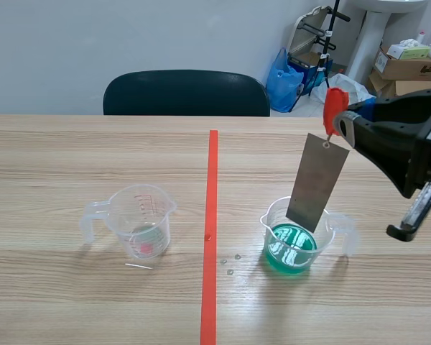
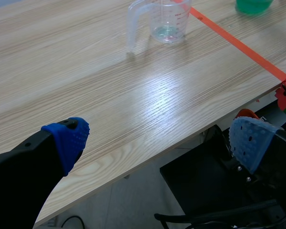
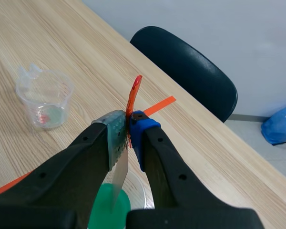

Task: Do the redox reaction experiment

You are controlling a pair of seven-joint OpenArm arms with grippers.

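Observation:
A grey metal strip [image 1: 317,181] with a red tab [image 1: 334,108] at its top hangs tilted from my right gripper [image 1: 343,123], which is shut on the tab. Its lower end hangs above the clear beaker [image 1: 299,237] holding green liquid [image 1: 291,248], right of the orange tape line. In the right wrist view the red tab [image 3: 133,98] sits pinched in the gripper [image 3: 129,132], with the strip [image 3: 119,179] pointing down toward the green liquid [image 3: 107,210]. A clear measuring cup [image 1: 138,223] holding a little clear liquid stands left of the line. My left gripper [image 2: 157,138] is open at the table's near edge, far from the cup [image 2: 167,21].
A dark chair [image 1: 187,92] stands behind the table's far edge. Boxes [image 1: 409,68] and a blue bag [image 1: 284,79] lie on the floor at the back right. A few droplets [image 1: 230,262] sit on the wood beside the green beaker.

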